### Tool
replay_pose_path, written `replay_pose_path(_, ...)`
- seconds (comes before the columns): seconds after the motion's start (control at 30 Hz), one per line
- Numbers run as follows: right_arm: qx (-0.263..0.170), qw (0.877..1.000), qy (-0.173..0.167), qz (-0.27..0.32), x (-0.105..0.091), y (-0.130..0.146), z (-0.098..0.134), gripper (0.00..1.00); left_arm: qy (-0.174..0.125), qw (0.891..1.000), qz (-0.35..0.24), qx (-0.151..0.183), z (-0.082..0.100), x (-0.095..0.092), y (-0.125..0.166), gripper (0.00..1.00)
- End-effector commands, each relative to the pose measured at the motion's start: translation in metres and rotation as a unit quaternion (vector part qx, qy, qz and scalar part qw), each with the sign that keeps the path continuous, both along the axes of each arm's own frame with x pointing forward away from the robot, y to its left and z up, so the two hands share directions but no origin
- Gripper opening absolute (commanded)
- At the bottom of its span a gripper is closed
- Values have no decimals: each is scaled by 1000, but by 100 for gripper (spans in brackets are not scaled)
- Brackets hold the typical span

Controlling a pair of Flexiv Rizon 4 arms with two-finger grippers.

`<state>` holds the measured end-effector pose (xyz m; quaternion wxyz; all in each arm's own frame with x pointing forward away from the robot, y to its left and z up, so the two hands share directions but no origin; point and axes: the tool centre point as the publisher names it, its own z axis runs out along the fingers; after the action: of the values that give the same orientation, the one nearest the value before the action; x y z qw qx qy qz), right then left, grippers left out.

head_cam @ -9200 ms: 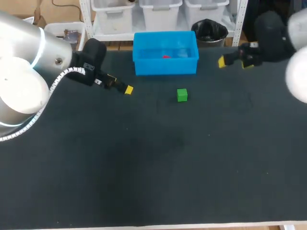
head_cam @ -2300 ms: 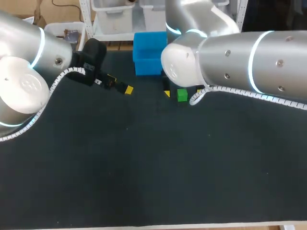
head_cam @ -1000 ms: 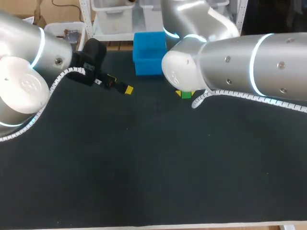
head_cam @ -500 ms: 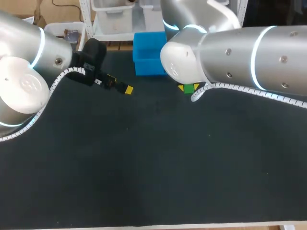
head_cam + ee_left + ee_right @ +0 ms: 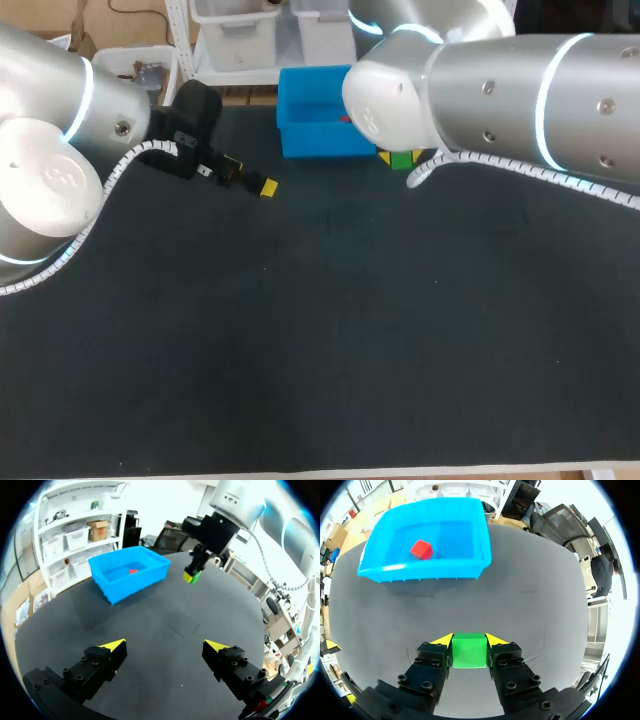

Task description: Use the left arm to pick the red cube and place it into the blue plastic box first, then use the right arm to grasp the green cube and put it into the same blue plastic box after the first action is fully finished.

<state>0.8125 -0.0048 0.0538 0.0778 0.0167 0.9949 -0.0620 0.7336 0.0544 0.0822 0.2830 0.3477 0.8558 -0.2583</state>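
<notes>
The green cube (image 5: 469,650) sits between the fingers of my right gripper (image 5: 469,641), which is shut on it and holds it above the table, just short of the blue plastic box (image 5: 425,570). The red cube (image 5: 421,549) lies inside that box. In the head view the green cube (image 5: 402,158) shows under my right arm, next to the partly hidden blue box (image 5: 310,130). My left gripper (image 5: 167,645) stands open and empty over the table, well back from the box (image 5: 127,572); from it I see the held green cube (image 5: 194,577).
The black table (image 5: 320,330) stretches wide toward the near edge with nothing else on it. My big right arm (image 5: 500,90) hangs across the back right and covers part of the box.
My right arm has carried the green cube up off the table and back toward the blue box. The left arm has stayed still.
</notes>
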Motion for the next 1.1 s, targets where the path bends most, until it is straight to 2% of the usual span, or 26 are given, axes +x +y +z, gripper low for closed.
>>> replay_pose_path(0.03,-1,1000,-10,6,-3,-3,8,0,-2,1000,-2,-3,-1,0,1,100)
replay_pose_path(0.53,11,997,-61,50,16,-5,58,0,-2,1000,-2,-3,-1,0,1,100)
replay_pose_path(0.9,15,995,-69,74,36,-5,71,0,-2,1000,-2,-3,-1,0,1,100)
replay_pose_path(1.1,32,992,-76,94,51,-1,75,0,-2,1000,-2,-3,-1,0,1,100)
